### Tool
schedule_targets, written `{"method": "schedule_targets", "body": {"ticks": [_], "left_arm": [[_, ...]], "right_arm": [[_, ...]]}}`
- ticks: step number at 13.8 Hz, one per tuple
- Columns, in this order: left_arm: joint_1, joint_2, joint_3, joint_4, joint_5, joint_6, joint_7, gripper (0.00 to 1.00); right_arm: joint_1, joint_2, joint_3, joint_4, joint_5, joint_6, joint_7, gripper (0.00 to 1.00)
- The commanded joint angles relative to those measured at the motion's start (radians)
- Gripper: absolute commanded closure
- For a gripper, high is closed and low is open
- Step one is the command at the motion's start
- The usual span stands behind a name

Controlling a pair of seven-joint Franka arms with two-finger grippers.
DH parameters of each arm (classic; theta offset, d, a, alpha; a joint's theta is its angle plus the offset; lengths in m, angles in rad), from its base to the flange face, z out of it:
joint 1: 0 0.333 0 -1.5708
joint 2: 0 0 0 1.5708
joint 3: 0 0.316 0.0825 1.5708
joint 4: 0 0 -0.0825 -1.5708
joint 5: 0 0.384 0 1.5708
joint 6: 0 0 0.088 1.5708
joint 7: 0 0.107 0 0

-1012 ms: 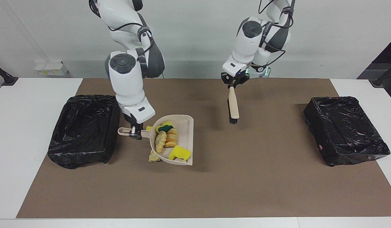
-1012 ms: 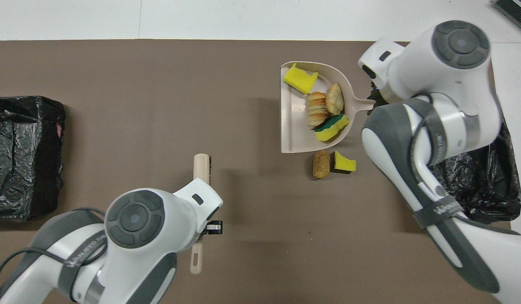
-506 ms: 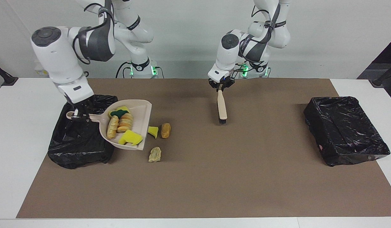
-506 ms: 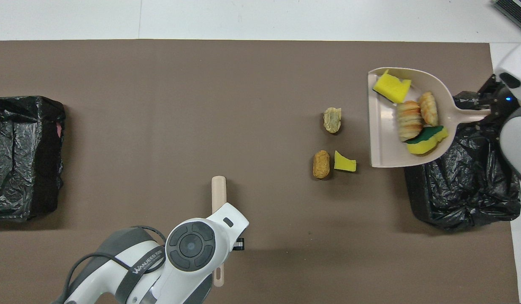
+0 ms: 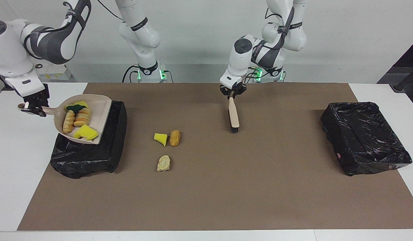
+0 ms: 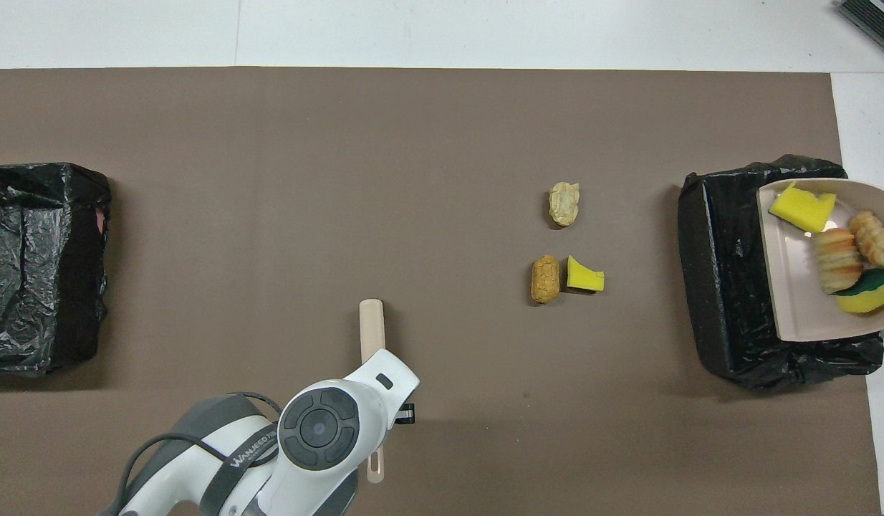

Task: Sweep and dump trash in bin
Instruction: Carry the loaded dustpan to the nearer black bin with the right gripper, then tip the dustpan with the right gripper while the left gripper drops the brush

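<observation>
My right gripper [image 5: 34, 107] is shut on the handle of the beige dustpan [image 5: 101, 108] and holds it in the air over the black bin [image 5: 92, 157] at the right arm's end. The pan [image 6: 793, 287] holds several trash pieces: a yellow wedge [image 5: 86, 133], bread lumps [image 5: 82, 118] and a green-topped yellow sponge [image 5: 76, 106]. Three pieces lie on the brown mat: a yellow wedge [image 5: 160, 138], an orange-brown lump [image 5: 175, 137] and a tan lump [image 5: 163, 163]. My left gripper [image 5: 232, 95] is shut on the brush [image 5: 233, 115], whose bristle end rests on the mat.
A second black bin [image 5: 363, 137] stands at the left arm's end of the table. The mat [image 5: 226, 187] is bordered by white table. In the overhead view the left arm [image 6: 320, 430] covers most of the brush [image 6: 370, 326].
My right arm lifted the dustpan off the mat and carried it over the bin at its end. Three pieces stayed on the mat. The left arm drew the brush slightly toward the robots.
</observation>
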Motion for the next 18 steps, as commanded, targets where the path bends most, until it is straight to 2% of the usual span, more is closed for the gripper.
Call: {"method": "schedule_targets", "body": {"ticks": [1,2,4,5,8,14,18], "left_arm": [[-0.010,-0.023,0.015,-0.030,-0.035,0.030,-0.011,0.40],[-0.008,-0.023,0.017,-0.030,-0.049,0.029,-0.011,0.37],[-0.002,-0.019,0.018,-0.021,-0.051,0.017,-0.005,0.07],[0.007,-0.016,0.021,-0.006,-0.051,0.006,0.001,0.00],[0.105,-0.013,0.023,0.020,-0.038,-0.003,0.024,0.00],[0.412,0.013,0.026,0.051,-0.034,0.000,0.317,0.00],[0.605,0.023,0.024,0.075,0.026,-0.003,0.579,0.00]], "right_arm": [[0.000,-0.043,0.011,-0.103,-0.147,0.099,0.038,1.00],[0.003,-0.043,0.013,-0.124,-0.217,0.116,0.091,1.00],[0.030,-0.068,0.019,-0.169,-0.383,0.116,0.242,1.00],[0.061,-0.081,0.017,-0.190,-0.434,0.116,0.283,1.00],[0.147,-0.094,0.017,-0.211,-0.622,0.092,0.414,1.00],[0.277,-0.101,0.016,-0.204,-0.749,-0.040,0.508,1.00],[0.329,-0.103,0.017,-0.191,-0.859,-0.119,0.517,1.00]]}}
